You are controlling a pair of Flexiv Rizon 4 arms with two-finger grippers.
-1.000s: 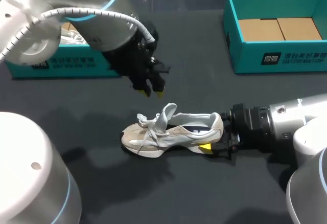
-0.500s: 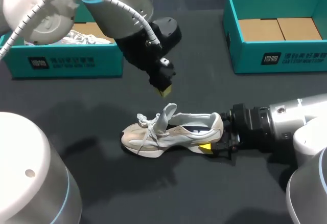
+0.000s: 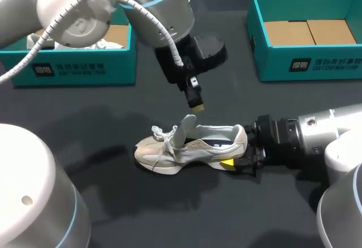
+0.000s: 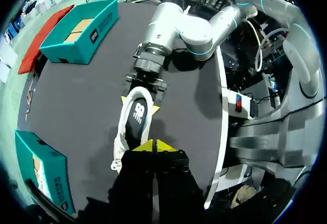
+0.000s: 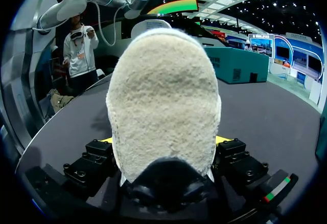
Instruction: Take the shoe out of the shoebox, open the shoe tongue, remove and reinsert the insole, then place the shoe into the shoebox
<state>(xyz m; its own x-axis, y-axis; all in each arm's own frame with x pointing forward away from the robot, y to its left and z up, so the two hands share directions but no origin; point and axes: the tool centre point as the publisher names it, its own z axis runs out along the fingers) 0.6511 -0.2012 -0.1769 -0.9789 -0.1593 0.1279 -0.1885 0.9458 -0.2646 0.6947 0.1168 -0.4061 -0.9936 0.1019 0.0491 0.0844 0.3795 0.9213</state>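
Head view, and the shoe (image 3: pixel 189 146) is out on the dark table (image 3: pixel 85 112), sitting upright between the two teal boxes, toe toward my left arm's side, heel toward my right. The right gripper (image 3: pixel 240 150) has that heel clamped, one yellow tip showing under the sole. From the right wrist view it's plain: the pale heel of the shoe (image 5: pixel 163 96) fills the space between the fingers of the right gripper (image 5: pixel 163 141), yellow peeking out on both sides.

Up above, the left gripper (image 3: pixel 198 107) hangs over the shoe, tips pointing down, just above the raised tongue (image 3: pixel 185 126) and clear of it. The left wrist view looks straight down: the left gripper (image 4: pixel 154 145) has its yellow tips pressed together with nothing in them, and the shoe (image 4: pixel 134 119) lies directly ahead, its dark insole (image 4: pixel 138 112) showing in the opening.

White laces (image 3: pixel 161 132) spill loose near the toe. The right-hand shoebox (image 3: pixel 308 64) sits well apart behind the right arm; the left-hand shoebox (image 3: pixel 73 67) is partly behind the left arm.
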